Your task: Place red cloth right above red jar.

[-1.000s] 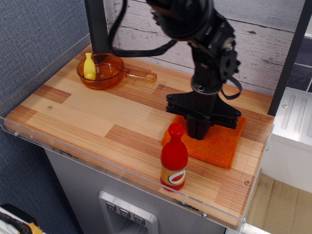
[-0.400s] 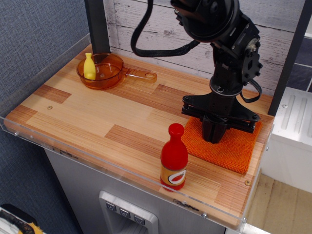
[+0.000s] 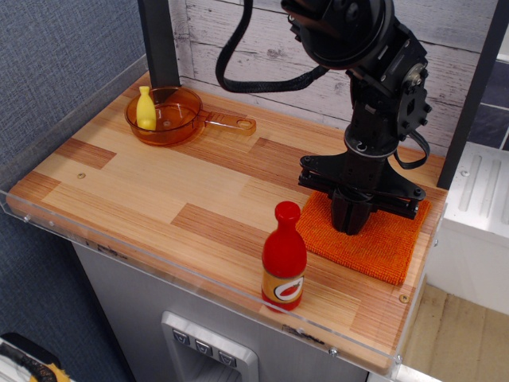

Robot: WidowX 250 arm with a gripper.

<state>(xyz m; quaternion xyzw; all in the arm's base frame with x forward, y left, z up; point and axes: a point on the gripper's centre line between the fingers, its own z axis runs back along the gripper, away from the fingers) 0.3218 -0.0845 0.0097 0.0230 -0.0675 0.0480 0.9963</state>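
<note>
The red cloth (image 3: 383, 248) lies flat on the wooden table (image 3: 159, 191) near its right edge, behind and to the right of the red jar. The red jar (image 3: 284, 259) stands upright near the front edge, with a red cap and an orange-yellow label. My gripper (image 3: 350, 224) points straight down onto the cloth's left-middle part, with its fingers closed together and pinching the fabric. The fingertips show below the gripper body. The gripper is about a hand's width to the right of and behind the jar.
An orange see-through pan (image 3: 171, 119) with a small yellow bottle-shaped toy (image 3: 145, 109) in it sits at the back left. A black post (image 3: 159, 40) stands behind it. A plank wall (image 3: 262, 48) runs along the back. A white unit (image 3: 477, 207) stands beyond the right edge.
The gripper has moved to the right, dragging the red cloth with it away from the jar and toward the table's right edge. The jar has not moved.
</note>
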